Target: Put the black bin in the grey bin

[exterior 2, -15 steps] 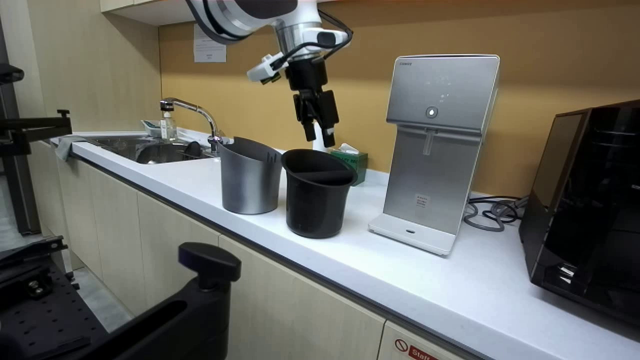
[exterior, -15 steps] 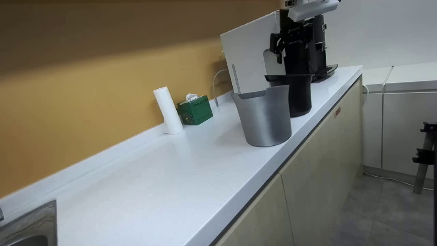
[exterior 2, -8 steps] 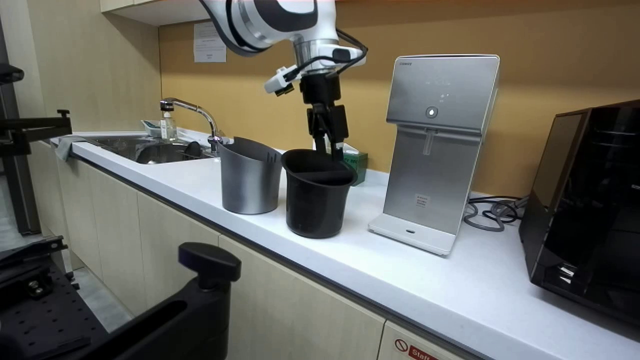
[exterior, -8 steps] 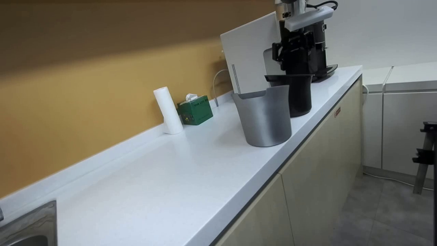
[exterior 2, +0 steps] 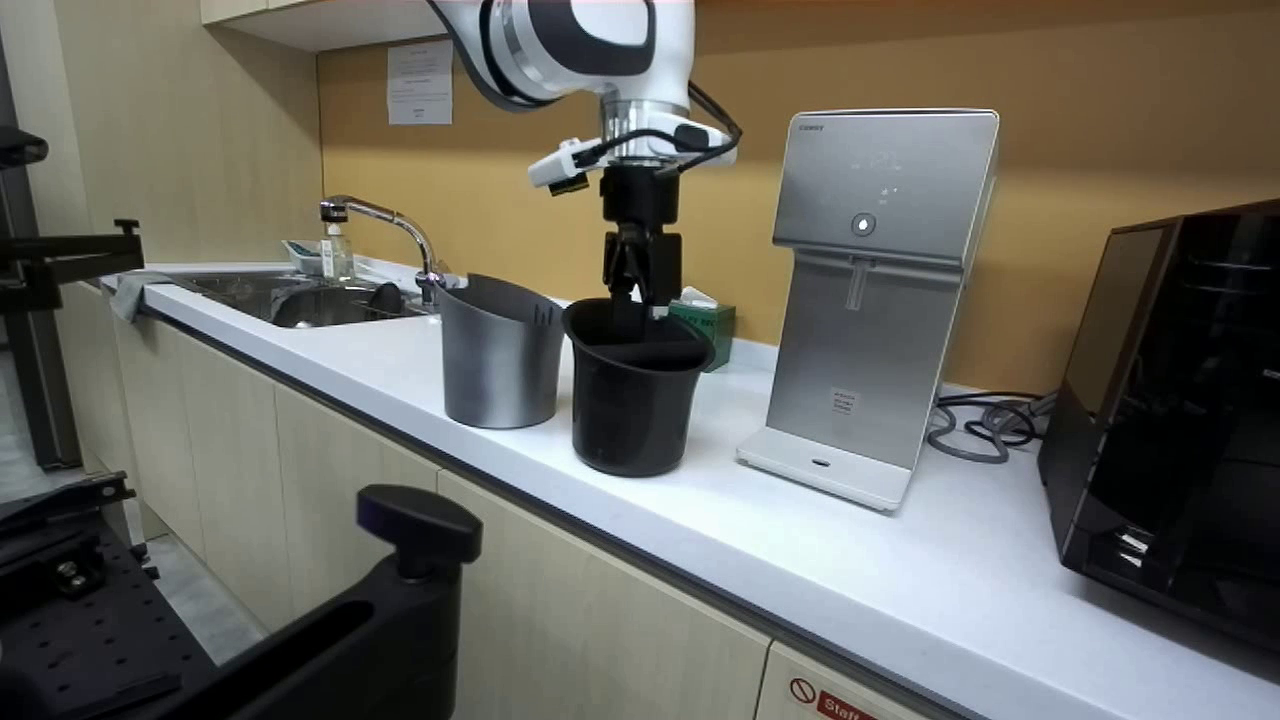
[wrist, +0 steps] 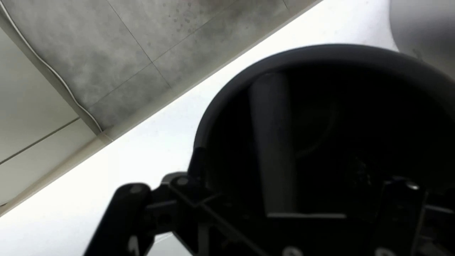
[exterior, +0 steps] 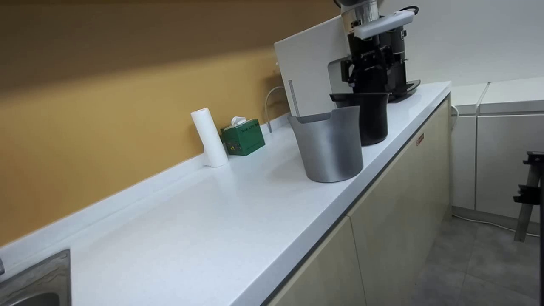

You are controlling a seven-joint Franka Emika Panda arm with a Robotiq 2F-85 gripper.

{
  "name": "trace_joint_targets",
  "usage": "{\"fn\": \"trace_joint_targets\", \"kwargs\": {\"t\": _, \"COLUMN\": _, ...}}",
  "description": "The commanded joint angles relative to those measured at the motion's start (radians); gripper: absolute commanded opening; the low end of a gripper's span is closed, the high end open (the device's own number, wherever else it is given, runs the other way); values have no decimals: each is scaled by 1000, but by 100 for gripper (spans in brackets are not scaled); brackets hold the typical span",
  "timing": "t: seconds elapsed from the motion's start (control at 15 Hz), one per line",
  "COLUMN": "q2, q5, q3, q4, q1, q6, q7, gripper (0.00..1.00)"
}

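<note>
The black bin [exterior 2: 632, 420] stands upright on the white counter, and it shows behind the grey bin in an exterior view [exterior: 375, 123]. The grey bin [exterior 2: 500, 365] stands upright beside it, on the sink side; it also shows in an exterior view [exterior: 331, 148] and at the upper right of the wrist view [wrist: 424, 30]. My gripper [exterior 2: 645, 312] points down at the black bin's mouth. In the wrist view the gripper [wrist: 298, 167] has its fingers wide apart, with the bin's dark inside between them. One finger [wrist: 197, 161] lies at the rim; whether it touches cannot be told.
A tall grey dispenser [exterior 2: 870, 330] stands beside the black bin, with a black machine [exterior 2: 1180, 430] beyond. A green tissue box [exterior: 243, 137] and a white paper roll [exterior: 210, 138] stand by the wall. The sink [exterior 2: 300, 300] is past the grey bin. The counter's front edge [exterior: 323, 221] is close.
My gripper has come down and moved towards the dispenser, from above the black bin to its mouth, then shifted slightly back. Both bins stand where they were.
</note>
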Motion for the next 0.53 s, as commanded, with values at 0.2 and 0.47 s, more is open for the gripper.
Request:
{"fn": "trace_joint_targets", "kwargs": {"t": 0.2, "q2": 25, "q5": 51, "q3": -18, "q4": 33, "q1": 18, "q6": -46, "q7": -94, "gripper": 100}}
{"fn": "trace_joint_targets", "kwargs": {"t": 0.47, "q2": 33, "q5": 107, "q3": -15, "q4": 29, "q1": 19, "q6": -35, "q7": -181, "gripper": 100}}
